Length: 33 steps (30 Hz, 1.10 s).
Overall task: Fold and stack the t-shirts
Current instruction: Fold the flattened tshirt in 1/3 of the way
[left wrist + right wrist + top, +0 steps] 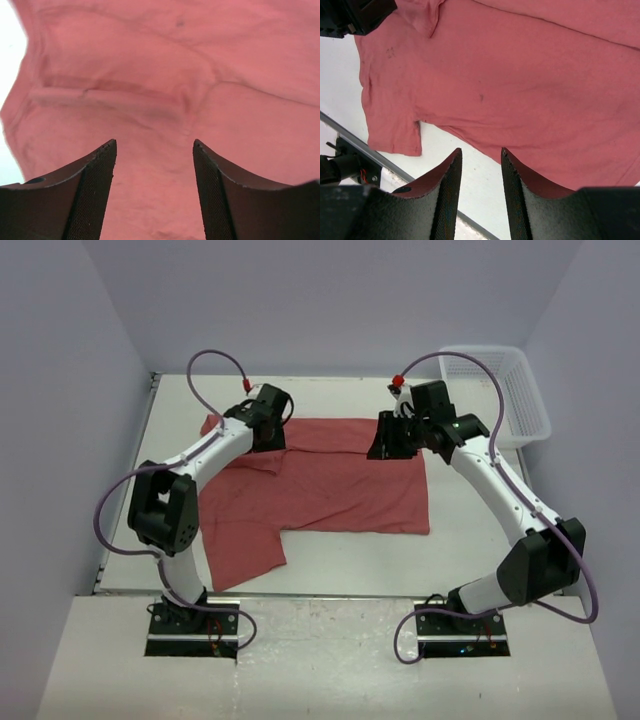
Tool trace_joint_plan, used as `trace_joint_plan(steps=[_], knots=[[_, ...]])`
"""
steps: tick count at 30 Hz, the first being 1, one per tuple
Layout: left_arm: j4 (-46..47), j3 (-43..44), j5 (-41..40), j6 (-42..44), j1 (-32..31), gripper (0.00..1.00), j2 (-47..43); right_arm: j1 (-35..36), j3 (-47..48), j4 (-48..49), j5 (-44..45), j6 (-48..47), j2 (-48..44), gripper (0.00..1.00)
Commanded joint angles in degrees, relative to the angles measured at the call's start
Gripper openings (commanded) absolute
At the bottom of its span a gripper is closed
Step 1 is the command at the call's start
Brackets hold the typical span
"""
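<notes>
Setting: a flat white table (480, 530) between pale walls, seen from above and behind two white-and-black robot arms bolted at the table's near edge
T-shirt: one plain brick-red short-sleeved cloth t-shirt (340, 485) lies spread flat across the middle of the table, wider than it is deep
T-shirt shape: its left part reaches towards the table's near edge as a loose flap, and on the table's far-left side a layer is folded over with a slanting crease
Left claw: the left gripper (266, 436) points down over the t-shirt's corner on the table's far-left side
Left claw, close view: the left gripper (155, 145) has its two dark fingers well apart with nothing between them, only wrinkled red cloth and a seam below; it is open and grips nothing
Right claw: the right gripper (386, 448) hangs over the t-shirt, in from its far edge, right of centre
Right claw, close view: the right gripper (481, 150) has its fingers parted by a narrow gap and holds nothing; bare table, the t-shirt's hem and one sleeve lie beneath
Contact: the right claw's fingertips do not touch the cloth; whether the left claw's fingertips touch it cannot be told
Basket: a white plastic mesh basket (500, 390) sits at the table's far right corner, apart from the t-shirt
Cables: purple cables (215, 365) loop above each arm
</notes>
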Motion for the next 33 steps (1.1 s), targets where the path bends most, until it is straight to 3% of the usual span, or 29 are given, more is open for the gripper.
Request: trace_joint_plan(steps=[1, 6, 9, 21, 33], knots=[[-0.6, -4.3, -1.5, -2.3, 4.8, 0.64, -4.1, 0.4, -0.6, 1.4, -0.7, 0.0, -0.6, 0.39], [9.5, -16.8, 10.9, -2.7, 16.2, 0.64, -11.9, 0.6, -2.1, 2.5, -1.9, 0.0, -1.1, 0.39], [11.9, -18.9, 14.9, -2.5, 20.9, 0.62, -13.2, 0.6, -2.5, 2.4, -1.8, -0.4, -1.4, 0.39], [22.3, -24.9, 30.4, -2.8, 29.4, 0.56, -11.5, 0.7, -4.1, 2.9, -2.8, -0.9, -2.7, 0.38], [30.1, -28.2, 32.5, -1.1, 32.8, 0.55, -9.4, 1.0, -4.9, 3.6, -4.1, -0.7, -2.1, 0.37]])
